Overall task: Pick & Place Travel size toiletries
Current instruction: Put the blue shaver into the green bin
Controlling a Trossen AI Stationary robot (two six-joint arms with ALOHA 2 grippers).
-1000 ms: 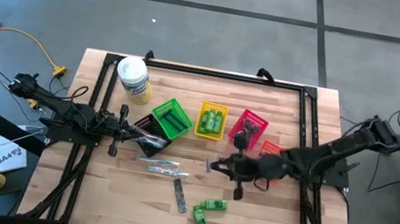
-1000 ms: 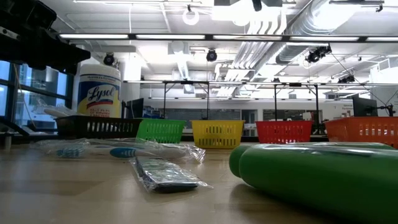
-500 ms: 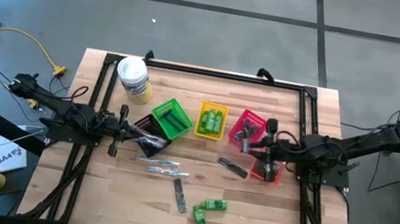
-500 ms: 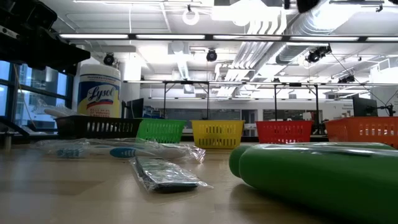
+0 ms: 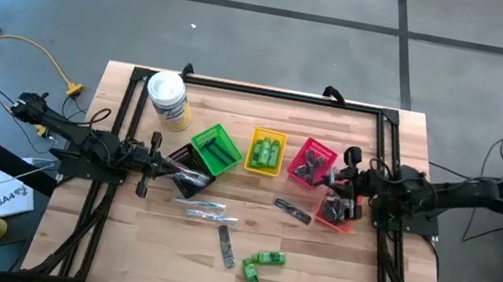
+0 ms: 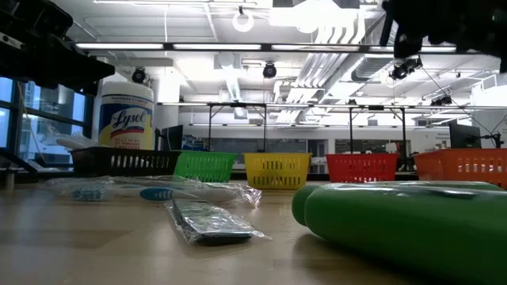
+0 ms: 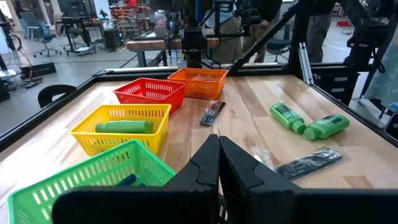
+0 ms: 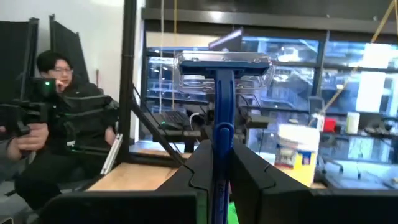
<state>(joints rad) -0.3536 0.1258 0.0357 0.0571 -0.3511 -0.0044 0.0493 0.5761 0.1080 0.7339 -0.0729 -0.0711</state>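
1. Table (image 5: 331,275): loose toiletries lie here, among them green bottles (image 5: 262,264), wrapped sticks (image 5: 205,210) and a comb (image 5: 293,209).
2. Baskets: the orange basket (image 5: 340,208) and red basket (image 5: 312,161) sit under the right arm.
3. Right gripper (image 5: 338,180): we see it pinching a blue razor (image 8: 222,106) upright above these baskets. We judge that it should drop low over one basket before letting go.
4. Left gripper (image 5: 150,155): pressed together, empty, waiting by the black basket (image 5: 187,177).
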